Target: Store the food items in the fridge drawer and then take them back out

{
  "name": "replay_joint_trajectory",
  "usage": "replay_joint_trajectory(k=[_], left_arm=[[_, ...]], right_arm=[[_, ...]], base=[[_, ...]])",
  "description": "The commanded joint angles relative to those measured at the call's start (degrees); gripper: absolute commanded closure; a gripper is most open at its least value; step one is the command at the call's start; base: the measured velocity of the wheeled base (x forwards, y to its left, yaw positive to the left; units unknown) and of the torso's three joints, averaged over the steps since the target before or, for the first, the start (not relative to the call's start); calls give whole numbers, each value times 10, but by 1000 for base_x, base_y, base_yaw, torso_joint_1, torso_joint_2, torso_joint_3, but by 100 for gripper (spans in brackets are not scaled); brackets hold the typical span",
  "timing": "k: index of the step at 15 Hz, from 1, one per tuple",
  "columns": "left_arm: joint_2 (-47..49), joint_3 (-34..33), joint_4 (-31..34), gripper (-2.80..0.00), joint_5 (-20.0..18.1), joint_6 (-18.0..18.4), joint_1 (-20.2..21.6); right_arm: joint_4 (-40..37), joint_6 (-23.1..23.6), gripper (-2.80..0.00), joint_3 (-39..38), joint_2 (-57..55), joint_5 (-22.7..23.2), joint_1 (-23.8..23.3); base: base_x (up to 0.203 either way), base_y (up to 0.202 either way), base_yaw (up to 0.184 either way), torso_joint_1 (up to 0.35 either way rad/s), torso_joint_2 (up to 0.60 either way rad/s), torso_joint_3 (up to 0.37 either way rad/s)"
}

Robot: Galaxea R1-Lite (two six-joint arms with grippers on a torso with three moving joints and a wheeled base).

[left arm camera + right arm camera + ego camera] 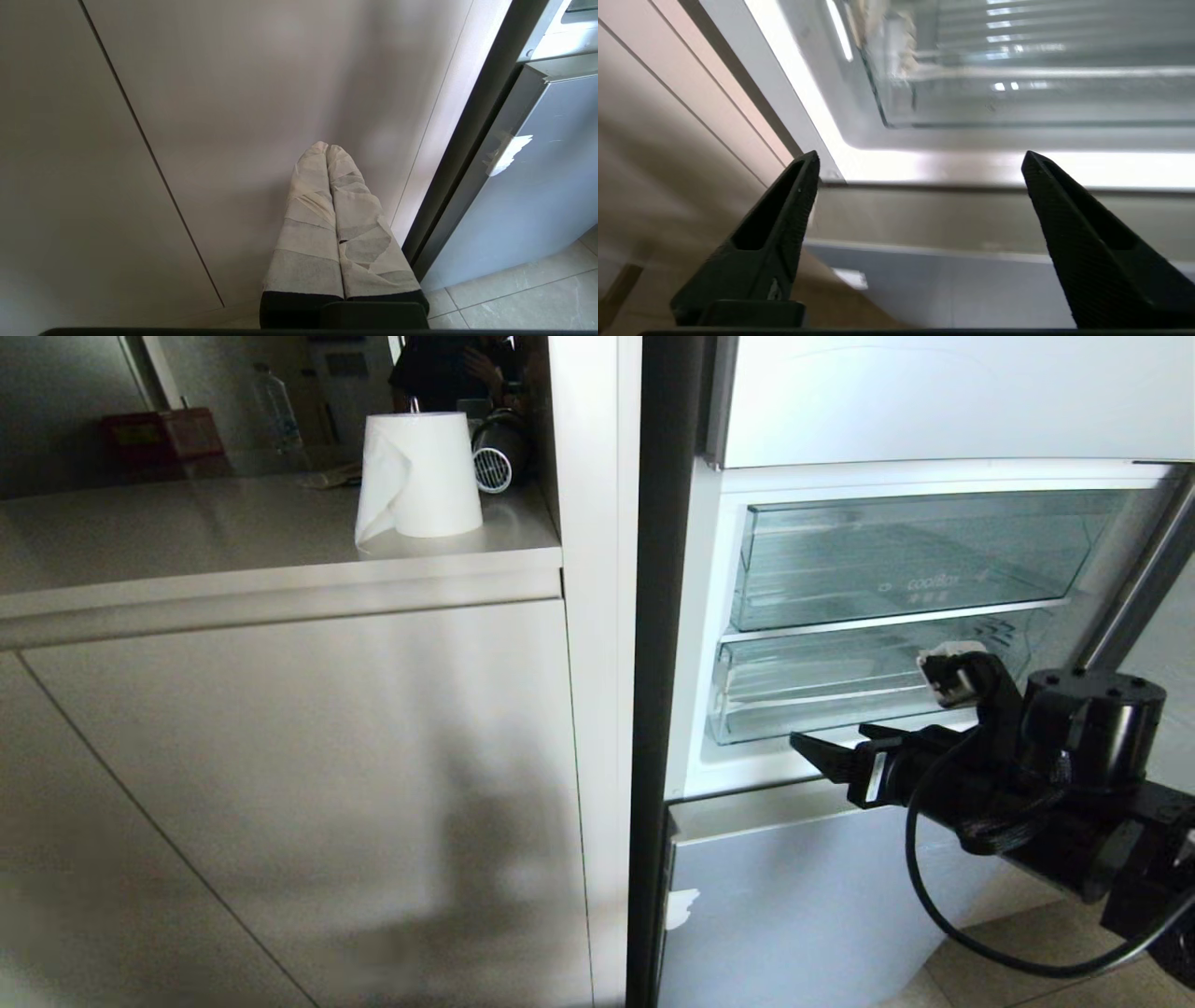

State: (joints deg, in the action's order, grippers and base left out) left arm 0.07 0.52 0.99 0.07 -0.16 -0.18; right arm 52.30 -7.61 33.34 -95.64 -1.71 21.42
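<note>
Because the fridge drawer (822,695) sits pushed in under the deeper clear drawer (896,565) with faint lettering, the right hand (831,747) is held just in front of and slightly below its thick front lip, fingers pointing toward the fridge. The right wrist view shows its two dark fingers (775,233) spread wide with nothing between them, and the drawer's clear front corner (896,93) lies beyond the gap, apart from the tips. That wide, empty spread reads as preparation to take the lip and draw the drawer out, which would have to come before any food goes in; this is a judgement, not something shown. White tape scraps (952,663) sit on top of the right wrist.

No food items are visible in any view, inside the drawer or elsewhere, so where they are cannot be told.

The left hand (327,148) hangs parked low against the pale cabinet front (187,140), its tape-wrapped fingers (308,224) pressed together and holding nothing, well clear of the fridge. On the worktop (187,532) a paper roll (420,476) stands upright, out of the way.
</note>
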Motion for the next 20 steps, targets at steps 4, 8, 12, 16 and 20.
replay_joint_trajectory(k=[4, 8, 12, 16, 20], left_arm=[[0, 0, 0, 0, 0, 0, 0], [0, 0, 0, 0, 0, 0, 0], [0, 0, 0, 0, 0, 0, 0], [0, 0, 0, 0, 0, 0, 0], [0, 0, 0, 0, 0, 0, 0]], right_arm=[[81, 0, -280, 2, -75, -4, 39], [81, 0, -280, 9, -75, -32, 55], [81, -1, -280, 9, -75, -52, 57], [82, -4, -280, 13, -85, -62, 56], [83, -2, -280, 39, -91, -61, 56]], base=[[0, 0, 0, 0, 0, 0], [0, 0, 0, 0, 0, 0], [0, 0, 0, 0, 0, 0], [0, 0, 0, 0, 0, 0], [0, 0, 0, 0, 0, 0]])
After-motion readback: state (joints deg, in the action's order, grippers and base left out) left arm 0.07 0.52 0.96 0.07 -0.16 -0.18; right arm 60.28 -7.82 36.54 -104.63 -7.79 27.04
